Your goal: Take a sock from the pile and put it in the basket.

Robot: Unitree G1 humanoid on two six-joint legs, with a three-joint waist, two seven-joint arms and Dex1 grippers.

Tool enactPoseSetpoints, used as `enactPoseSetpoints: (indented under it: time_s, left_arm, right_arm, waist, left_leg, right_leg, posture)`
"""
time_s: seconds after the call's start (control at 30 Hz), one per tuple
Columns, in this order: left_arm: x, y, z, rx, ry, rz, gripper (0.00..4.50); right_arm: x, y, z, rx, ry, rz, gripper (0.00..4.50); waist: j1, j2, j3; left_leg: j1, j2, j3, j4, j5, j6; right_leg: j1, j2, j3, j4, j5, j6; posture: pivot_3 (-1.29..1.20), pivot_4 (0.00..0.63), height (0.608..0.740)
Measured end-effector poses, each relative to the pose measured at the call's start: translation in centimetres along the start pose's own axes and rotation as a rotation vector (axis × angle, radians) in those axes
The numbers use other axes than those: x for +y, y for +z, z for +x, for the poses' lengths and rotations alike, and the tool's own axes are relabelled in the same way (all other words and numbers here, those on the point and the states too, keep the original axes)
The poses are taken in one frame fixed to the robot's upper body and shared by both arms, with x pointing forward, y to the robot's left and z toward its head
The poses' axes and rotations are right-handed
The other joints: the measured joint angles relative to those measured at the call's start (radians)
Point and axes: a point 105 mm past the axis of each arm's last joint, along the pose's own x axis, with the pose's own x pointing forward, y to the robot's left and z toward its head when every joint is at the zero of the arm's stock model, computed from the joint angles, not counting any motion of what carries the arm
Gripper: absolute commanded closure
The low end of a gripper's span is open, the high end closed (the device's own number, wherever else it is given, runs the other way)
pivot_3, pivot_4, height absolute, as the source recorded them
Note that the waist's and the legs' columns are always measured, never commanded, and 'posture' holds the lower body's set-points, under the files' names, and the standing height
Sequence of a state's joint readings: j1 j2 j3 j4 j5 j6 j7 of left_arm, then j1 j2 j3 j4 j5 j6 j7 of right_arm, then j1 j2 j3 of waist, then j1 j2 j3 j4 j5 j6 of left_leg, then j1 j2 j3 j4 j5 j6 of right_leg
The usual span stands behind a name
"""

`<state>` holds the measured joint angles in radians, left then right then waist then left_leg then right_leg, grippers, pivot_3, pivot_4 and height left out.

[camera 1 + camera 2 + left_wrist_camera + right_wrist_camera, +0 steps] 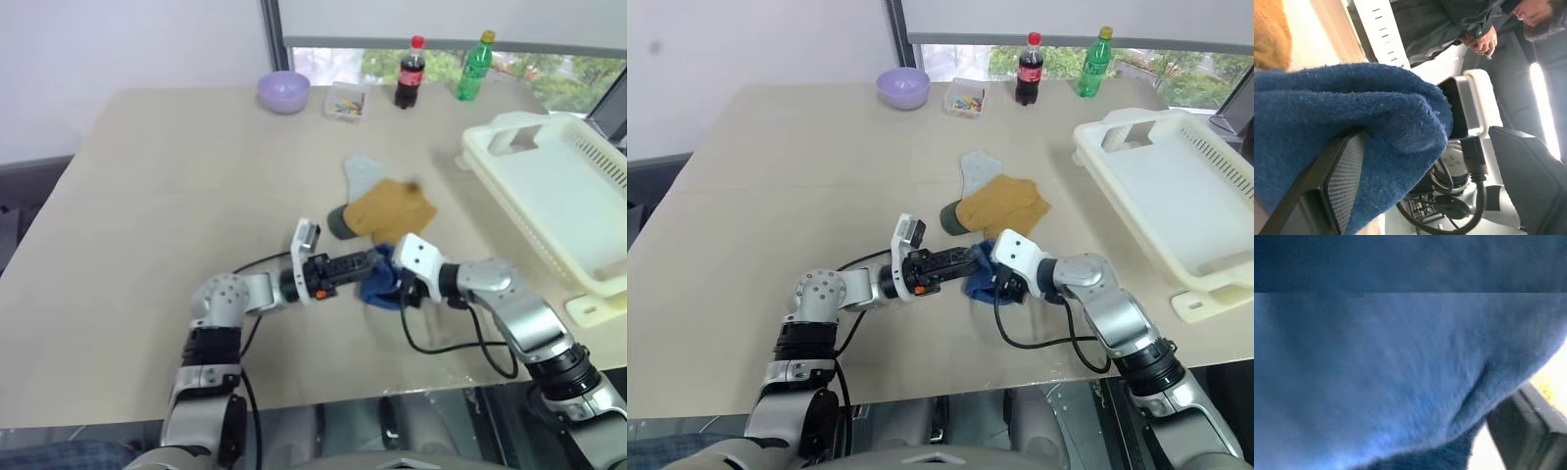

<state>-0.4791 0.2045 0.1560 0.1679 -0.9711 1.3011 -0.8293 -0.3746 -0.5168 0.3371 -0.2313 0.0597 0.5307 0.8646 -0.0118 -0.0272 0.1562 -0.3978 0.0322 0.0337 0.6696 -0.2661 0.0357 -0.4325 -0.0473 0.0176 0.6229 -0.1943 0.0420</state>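
The pile lies mid-table: a mustard sock (392, 211), a pale blue sock (362, 174) and a dark green one (340, 223). Just in front of it a royal blue sock (377, 286) is bunched between both grippers. My left gripper (380, 262) reaches in from the left. In the left wrist view its fingers (1337, 181) stand wide apart, open, with the blue sock (1352, 122) behind one of them. My right gripper (402, 289) presses against the same sock from the right, and the blue cloth (1376, 372) covers its wrist view. The cream-white basket (509, 132) stands at the right.
Along the far edge stand a lilac bowl (284, 91), a small clear box (345, 101), a cola bottle (410, 70) and a green bottle (474, 66). A person's clasped hands (1479, 41) show beyond the table in the left wrist view. The basket overhangs the table's right side.
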Motion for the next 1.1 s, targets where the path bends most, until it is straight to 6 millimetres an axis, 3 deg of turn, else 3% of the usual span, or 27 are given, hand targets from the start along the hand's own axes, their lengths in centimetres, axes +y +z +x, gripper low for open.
enactPoseSetpoints:
  time_s: [0.5, 1.1]
  left_arm:
    - [0.6, -1.5, 0.4, 0.09, 0.024, -0.005, 0.26]
    - [2.2, -1.7, 1.2, 0.108, 0.053, 0.027, 0.26]
  right_arm:
    - [-0.1, 0.8, -1.4, -0.005, -0.059, -0.116, 0.04]
    - [0.0, 1.1, -3.1, -0.074, -0.113, -0.344, 0.04]
  waist:
    - [0.0, 0.0, 0.001]
    - [0.001, 0.0, 0.001]
  left_leg:
    - [0.0, -0.001, 0.0, 0.0, 0.0, 0.0]
    - [0.0, -0.001, 0.001, 0.001, 0.0, 0.0]
  right_leg:
    - [0.0, 0.0, 0.0, 0.0, 0.0, 0.001]
    - [0.0, 0.0, -0.001, 0.001, -0.002, 0.003]
  posture:
    - [0.0, 0.15, 0.74]
    - [0.0, 0.15, 0.74]
